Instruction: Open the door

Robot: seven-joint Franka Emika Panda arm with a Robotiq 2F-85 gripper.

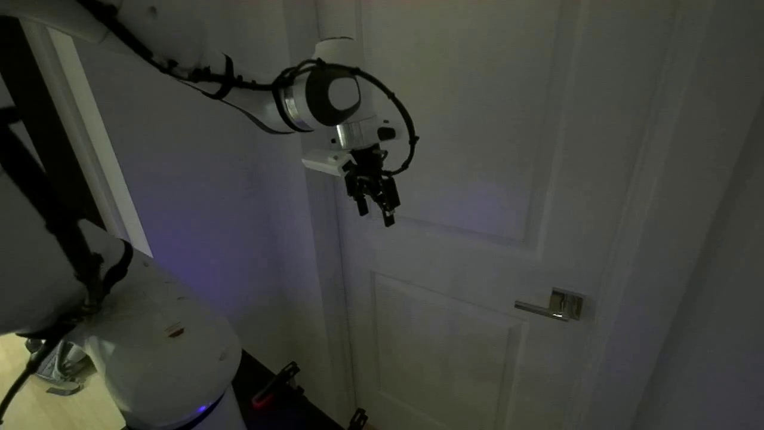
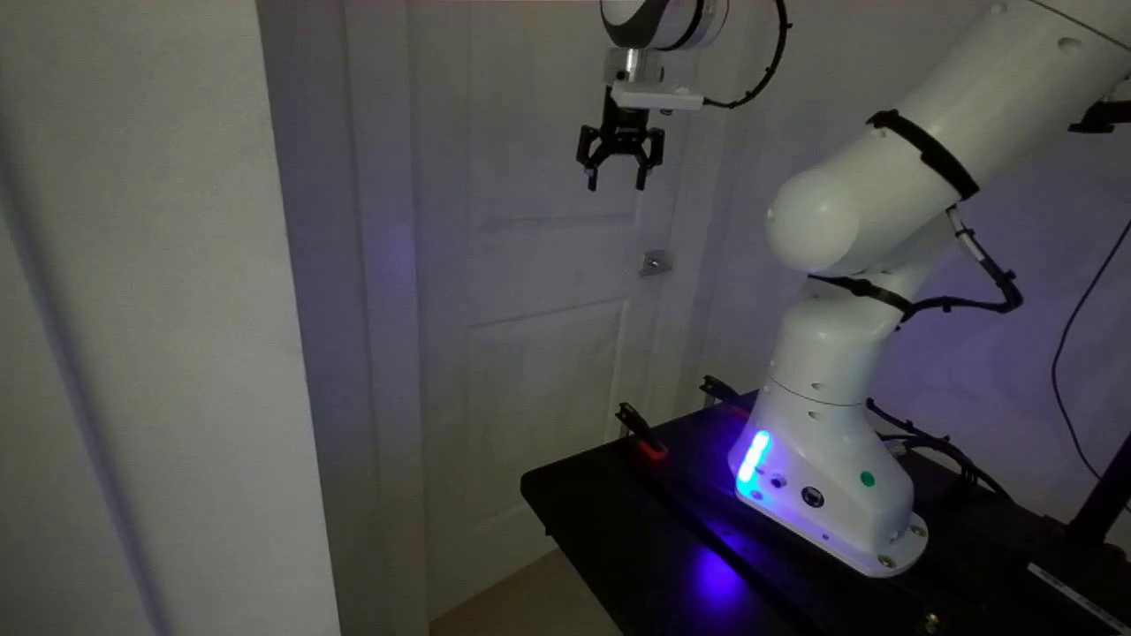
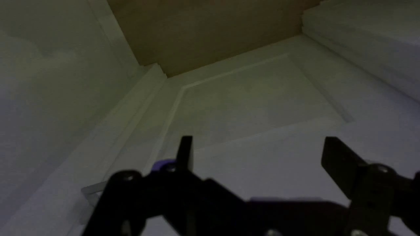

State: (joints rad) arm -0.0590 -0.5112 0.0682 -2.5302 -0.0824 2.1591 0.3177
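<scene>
Arm stands on black desk, base set in from the edge facing white door & well apart from rounded corner. Upper arm leans up & back, away from that edge, then runs out of pic. In an exterior view forearm slopes down twd door, wrist bent so gripper hangs abt straight down. It's in mid-air on door side, higher than desk top. Fingers spread wide, door showing thru gap in wrist view. Black cable loops by wrist; sm. white box juts out there too.

Door itself is beyond that desk edge & looks shut in frame. Silver handle, lever approx level, shows lower in pic than gripper in both exterior views, the two well apart. Wrist view: bit of handle peeks out beside a finger, rest hidden.

Clamp sits on door-side edge btwn rounded corner & base, 2nd clamp further along, nr base. Blue light glows on base, reflected in desk top. Bit of tan floor shows btwn door & desk. Room's dim.
</scene>
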